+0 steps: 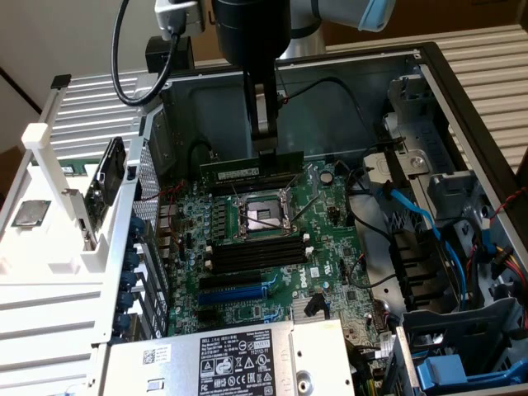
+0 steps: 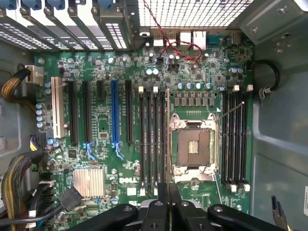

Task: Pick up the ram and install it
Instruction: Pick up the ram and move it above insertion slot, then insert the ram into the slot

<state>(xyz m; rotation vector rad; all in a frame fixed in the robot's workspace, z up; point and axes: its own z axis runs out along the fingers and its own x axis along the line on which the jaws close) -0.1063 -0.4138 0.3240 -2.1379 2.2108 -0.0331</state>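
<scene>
Exterior view: gripper comes straight down into the open PC case, fingers closed on the top edge of the ram. The ram stands on its long edge, level, label facing the camera, right over the far memory slots just behind the CPU socket. Can't tell whether it's seated or only resting on the slot. The near memory slots on the other side of the socket have nothing in them, with the blue slot and heatsink further toward the camera. Tight surroundings: black cables run along the back wall behind the ram, blue cables sit off to the exterior view's right, the power supply is at the front, and a white rack stands outside the case at the exterior view's left. Wrist view: looking down the fingers, which are pinched together on the ram, seen edge-on as a thin line. That line runs between the CPU socket and the adjacent bank of black slots, parallel to both. The second bank is on the socket's other side. Red-and-black wire loops near the rear ports, well apart from the ram. Braided cable bundle sits at the board's edge beyond the blue slot.
</scene>
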